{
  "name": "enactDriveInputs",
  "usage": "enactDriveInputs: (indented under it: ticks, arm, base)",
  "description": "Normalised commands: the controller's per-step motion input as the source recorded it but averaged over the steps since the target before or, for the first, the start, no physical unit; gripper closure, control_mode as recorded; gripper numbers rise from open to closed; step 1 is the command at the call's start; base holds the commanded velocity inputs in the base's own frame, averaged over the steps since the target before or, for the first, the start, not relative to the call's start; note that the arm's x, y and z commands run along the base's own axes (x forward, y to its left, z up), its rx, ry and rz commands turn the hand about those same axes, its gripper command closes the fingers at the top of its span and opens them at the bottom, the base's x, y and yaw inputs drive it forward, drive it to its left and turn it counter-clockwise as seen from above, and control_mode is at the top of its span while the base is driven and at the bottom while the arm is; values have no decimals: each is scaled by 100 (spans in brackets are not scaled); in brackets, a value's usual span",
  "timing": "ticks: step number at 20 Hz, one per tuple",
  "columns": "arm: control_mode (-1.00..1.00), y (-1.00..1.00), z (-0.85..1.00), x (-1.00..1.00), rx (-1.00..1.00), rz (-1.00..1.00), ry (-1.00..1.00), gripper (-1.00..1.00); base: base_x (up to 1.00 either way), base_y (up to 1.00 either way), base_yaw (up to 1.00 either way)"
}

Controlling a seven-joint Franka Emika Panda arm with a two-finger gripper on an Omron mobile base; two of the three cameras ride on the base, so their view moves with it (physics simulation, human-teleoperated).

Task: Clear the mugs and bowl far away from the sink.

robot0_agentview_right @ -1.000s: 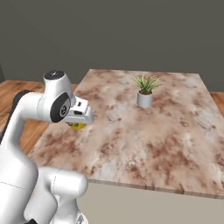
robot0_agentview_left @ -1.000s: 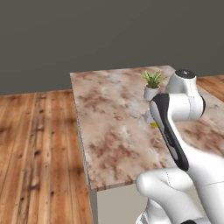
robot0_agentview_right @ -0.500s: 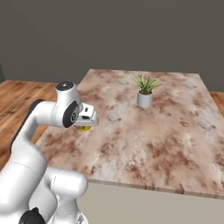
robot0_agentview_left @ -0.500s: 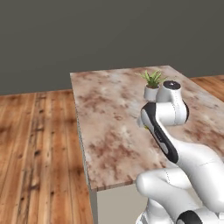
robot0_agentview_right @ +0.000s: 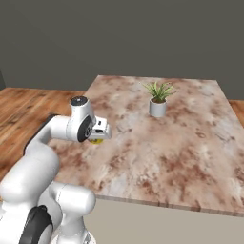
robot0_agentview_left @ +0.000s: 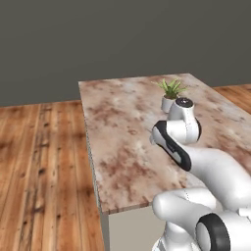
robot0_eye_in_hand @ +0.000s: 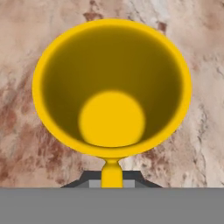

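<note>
The jaws are drawn together, pinching the yellow mug (robot0_eye_in_hand: 112,87) by the wall or handle at its near edge. In the hand view the mug hangs directly ahead of the jaws, its open mouth facing the camera, with the round inner floor visible and a narrow yellow strip running down from the rim into the dark finger tips at the bottom.

In the right base view the gripper (robot0_agentview_right: 99,136) is held low over the near left part of the marble worktop (robot0_agentview_right: 190,143), and a sliver of the yellow mug (robot0_agentview_right: 96,141) shows just below the hand. Whether the mug touches the worktop cannot be determined; the hand view shows marble surface behind it on all sides.

A white plant pot (robot0_agentview_right: 157,107) with a green plant stands upright well beyond the jaws, toward the far side of the worktop and to their right in the right base view. In the left base view the pot (robot0_agentview_left: 168,103) sits just behind the arm's upper joint.
</note>
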Motion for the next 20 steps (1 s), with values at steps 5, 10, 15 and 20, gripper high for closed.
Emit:
enactDriveInputs:
  ticks: [5,10,15,20]
  arm:
    - [-100,-8,-29,31,0,4,0,100]
    - [-100,-9,-32,14,0,3,0,100]
    - [-100,0,-37,22,0,0,0,100]
    - [-100,0,-33,27,0,0,0,100]
  base:
    - [0,0,0]
    - [0,0,0]
    - [0,0,0]
    - [0,0,0]
